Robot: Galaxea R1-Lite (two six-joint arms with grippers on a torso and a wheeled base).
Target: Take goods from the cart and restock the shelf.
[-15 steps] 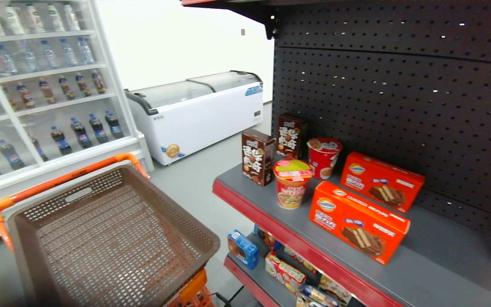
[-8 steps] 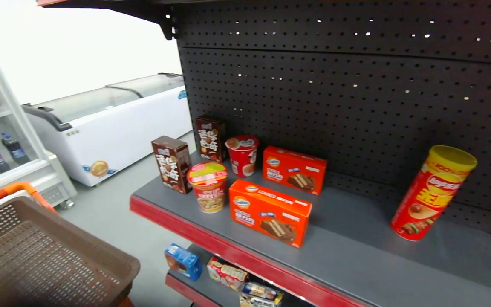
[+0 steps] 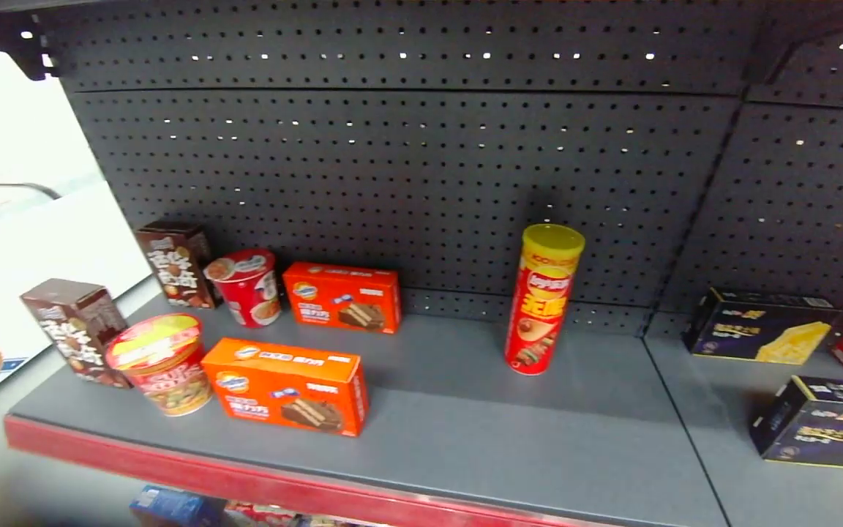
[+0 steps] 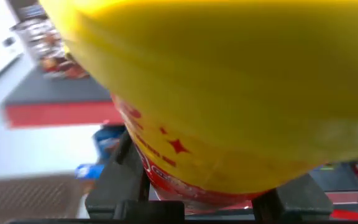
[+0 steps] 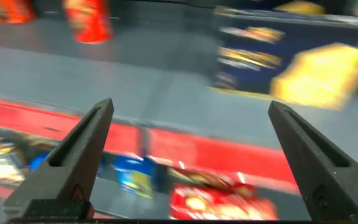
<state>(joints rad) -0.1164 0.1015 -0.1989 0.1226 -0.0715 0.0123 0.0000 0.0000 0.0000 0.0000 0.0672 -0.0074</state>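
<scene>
My left gripper is shut on a red chip canister with a yellow lid, which sits very close to the left wrist camera. An identical chip canister stands upright on the grey shelf near the black pegboard. My right gripper is open with nothing between its fingers, in front of the shelf's red front edge. Beyond it are that canister and a dark blue box.
On the shelf's left part are two orange boxes, two cup noodles and two brown boxes. Dark blue boxes lie at the right. Bare shelf lies around the standing canister. Goods fill the lower shelf.
The head camera has swung to the right: the cart basket and the drinks fridge have left the picture, and the shelf's right part with the dark blue boxes has come in.
</scene>
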